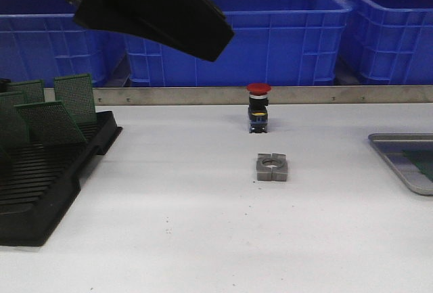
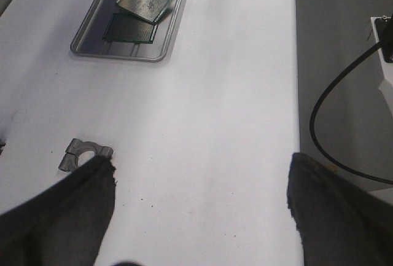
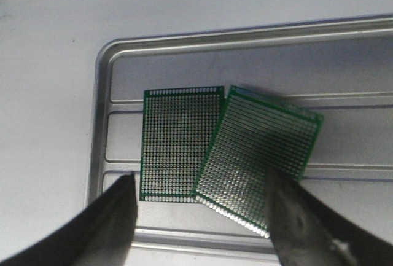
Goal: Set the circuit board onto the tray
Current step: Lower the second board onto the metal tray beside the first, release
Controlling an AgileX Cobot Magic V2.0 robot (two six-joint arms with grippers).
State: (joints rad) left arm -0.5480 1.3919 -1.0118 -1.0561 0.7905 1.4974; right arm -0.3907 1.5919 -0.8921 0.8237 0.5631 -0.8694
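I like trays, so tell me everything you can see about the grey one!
The tray is flat, shallow and grey, and looks like metal. It has a raised rim, rounded corners and pale ribs along its floor. It lies flat on the white table, at the right edge of the front view. Two green circuit boards dotted with tiny holes are in it; one lies flat, the other tilts partly over it. The right gripper hangs open just above.

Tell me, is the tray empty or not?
Not empty. The tray holds two green boards: one flat, the other tilted, overlapping its edge.
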